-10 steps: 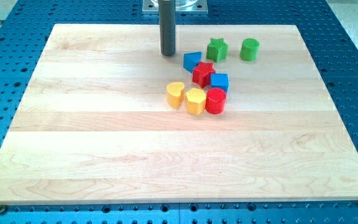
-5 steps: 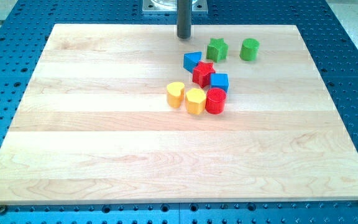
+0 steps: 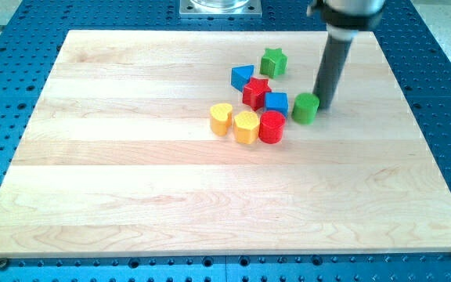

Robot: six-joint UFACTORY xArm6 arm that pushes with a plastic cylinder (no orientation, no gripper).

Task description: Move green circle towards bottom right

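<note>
A pale wooden board (image 3: 210,180) lies flat on a blue metal bench (image 3: 445,94) dotted with rows of holes; a grey metal mount (image 3: 220,8) sits at the view's top edge, beyond the board.

The green circle (image 3: 305,108) stands upright on its flat base, a short round block with its axis pointing straight up and no longer side to speak of. It sits in the upper right part of the board. My tip (image 3: 324,106) rests just to the view's right of it, touching or very nearly touching its edge, with the dark rod rising straight up from there. The rod carries no jaws, so nothing opens or closes here.

To the view's left of my tip, past the green circle, come the blue cube (image 3: 276,102) and the red cylinder (image 3: 272,127), then the red star (image 3: 256,92). Farther left sit the yellow hexagon (image 3: 246,127) and the yellow heart (image 3: 221,118). Up and to the left of my tip lie the blue triangle (image 3: 242,77) and the green star (image 3: 272,62).
</note>
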